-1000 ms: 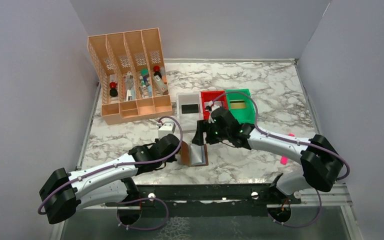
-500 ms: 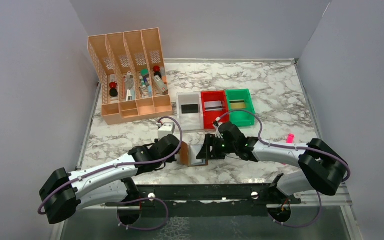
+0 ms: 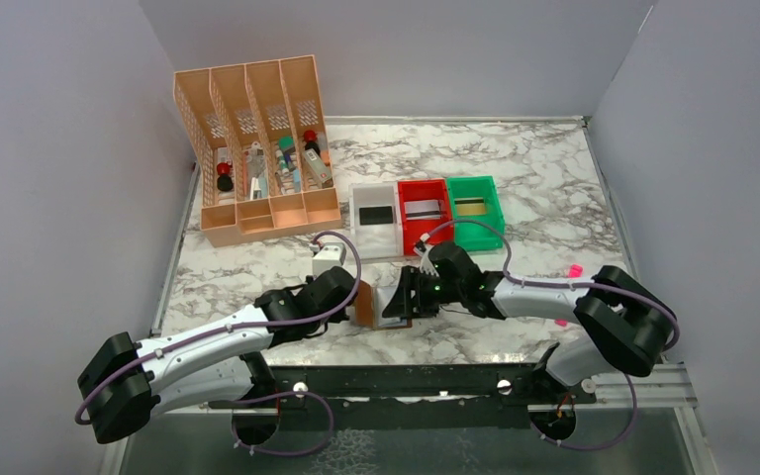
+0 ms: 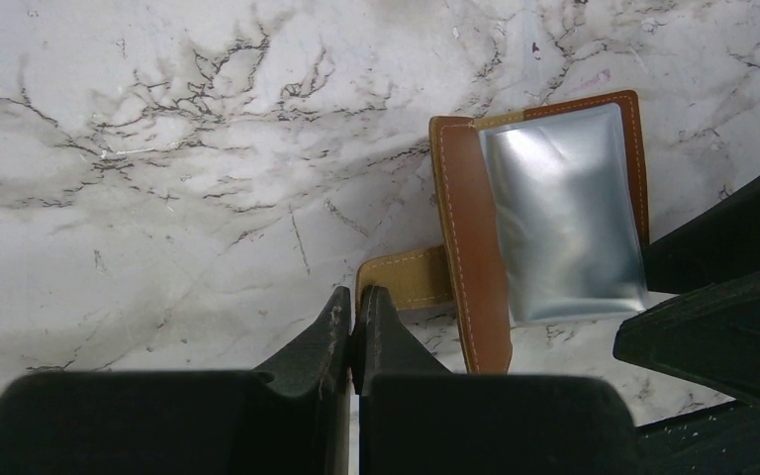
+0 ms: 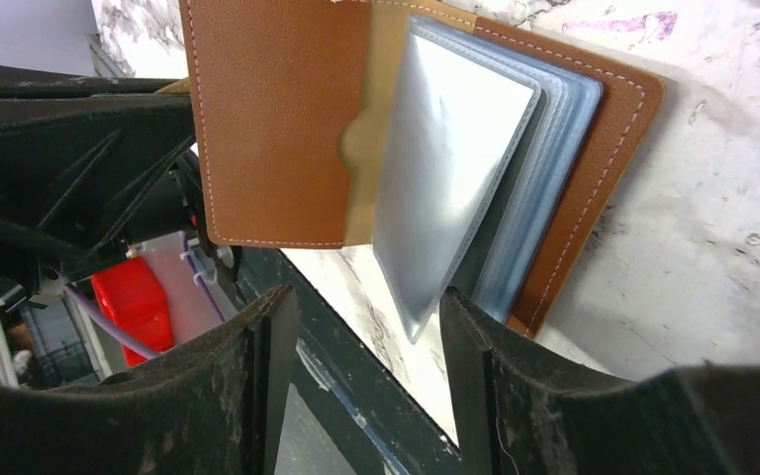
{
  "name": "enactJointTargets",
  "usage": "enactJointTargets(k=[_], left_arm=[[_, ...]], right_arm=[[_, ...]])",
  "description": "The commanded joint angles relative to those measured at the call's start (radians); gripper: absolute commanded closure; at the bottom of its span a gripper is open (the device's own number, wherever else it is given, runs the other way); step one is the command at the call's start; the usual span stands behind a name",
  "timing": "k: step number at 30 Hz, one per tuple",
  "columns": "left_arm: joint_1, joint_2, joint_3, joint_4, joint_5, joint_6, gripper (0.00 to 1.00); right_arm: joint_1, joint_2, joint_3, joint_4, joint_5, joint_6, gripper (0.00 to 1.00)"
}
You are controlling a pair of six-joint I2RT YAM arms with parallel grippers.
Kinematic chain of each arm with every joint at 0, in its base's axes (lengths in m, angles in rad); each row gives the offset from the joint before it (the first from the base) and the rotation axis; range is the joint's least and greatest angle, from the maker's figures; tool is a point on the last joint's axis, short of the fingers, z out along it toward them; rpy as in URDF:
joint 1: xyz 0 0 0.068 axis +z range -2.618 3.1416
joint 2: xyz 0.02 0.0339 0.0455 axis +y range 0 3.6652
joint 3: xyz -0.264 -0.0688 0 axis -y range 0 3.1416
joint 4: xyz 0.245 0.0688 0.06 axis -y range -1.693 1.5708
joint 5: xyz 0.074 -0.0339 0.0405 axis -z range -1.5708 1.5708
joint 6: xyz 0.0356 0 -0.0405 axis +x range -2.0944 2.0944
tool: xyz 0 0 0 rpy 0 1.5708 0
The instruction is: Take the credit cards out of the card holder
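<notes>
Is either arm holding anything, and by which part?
The left end effector pinches the card holder by its tan strap; the right end effector, open, holds nothing.

I see the card holder as matt, grained brown leather-like hide with pale stitching, its sleeves glossy clear plastic, on a smooth marble-patterned table.

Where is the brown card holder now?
In the top view, the card holder sits open on the table near the front edge, just in front of the white bin. The left gripper pinches its strap; the open right gripper is at its sleeves.
</notes>
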Motion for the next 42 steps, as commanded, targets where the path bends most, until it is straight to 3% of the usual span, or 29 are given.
enactJointTargets(k=[1, 13, 32, 42], left_arm=[[0.004, -0.015, -0.015, 0.001, -0.007, -0.008, 1.00], [0.005, 0.001, -0.006, 0.002, 0.000, 0.002, 1.00], [0.005, 0.006, 0.004, -0.009, -0.034, -0.014, 0.98], [0.005, -0.013, -0.026, -0.012, -0.035, -0.063, 0.89]], right_arm=[[0.005, 0.021, -0.017, 0.102, -0.066, 0.024, 0.43], [0.005, 0.059, 0.049, 0.150, -0.155, -0.033, 0.44], [0.038, 0.238, 0.163, 0.274, -0.293, -0.022, 0.34], [0.041, 0.306, 0.174, 0.309, -0.285, -0.017, 0.30]])
